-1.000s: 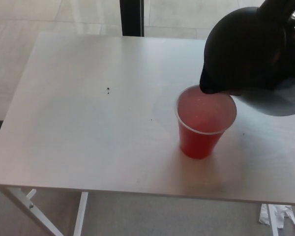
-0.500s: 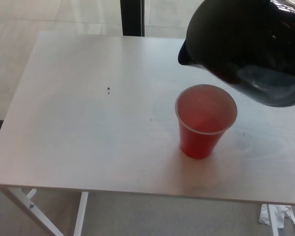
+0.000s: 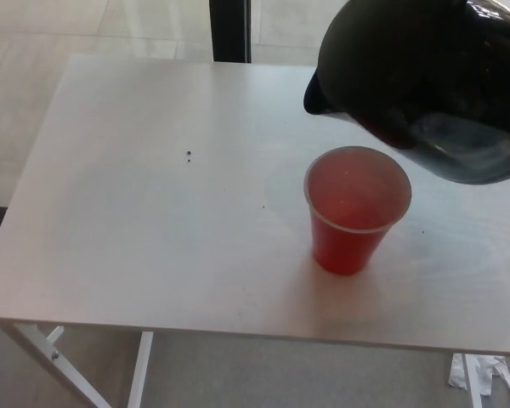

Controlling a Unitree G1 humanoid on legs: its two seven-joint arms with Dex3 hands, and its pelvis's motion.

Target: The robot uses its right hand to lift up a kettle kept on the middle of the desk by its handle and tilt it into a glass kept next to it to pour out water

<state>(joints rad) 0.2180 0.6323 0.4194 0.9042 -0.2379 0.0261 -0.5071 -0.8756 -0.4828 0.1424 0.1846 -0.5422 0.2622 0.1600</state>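
A black kettle (image 3: 416,72) hangs in the air over the back right of the white desk (image 3: 153,212). It is tilted, its spout (image 3: 313,98) pointing left, above and just behind the cup's rim and well apart from it. A red translucent plastic cup (image 3: 355,212) stands upright on the desk below it, with liquid inside. Of my right hand (image 3: 497,17) only dark, glinting parts show at the top right corner, at the kettle's handle side; the kettle's body hides the rest. No stream of water is visible.
A dark post (image 3: 229,30) stands behind the desk's far edge. A small dark speck (image 3: 189,155) lies on the desk's middle left. Crumpled white paper (image 3: 484,374) lies on the floor at the bottom right, by the desk's white legs (image 3: 140,370).
The kettle has risen and swung up and left; its spout, which sat at the cup's rim a second ago, now hangs clear above it. It has barely moved in the last half second.
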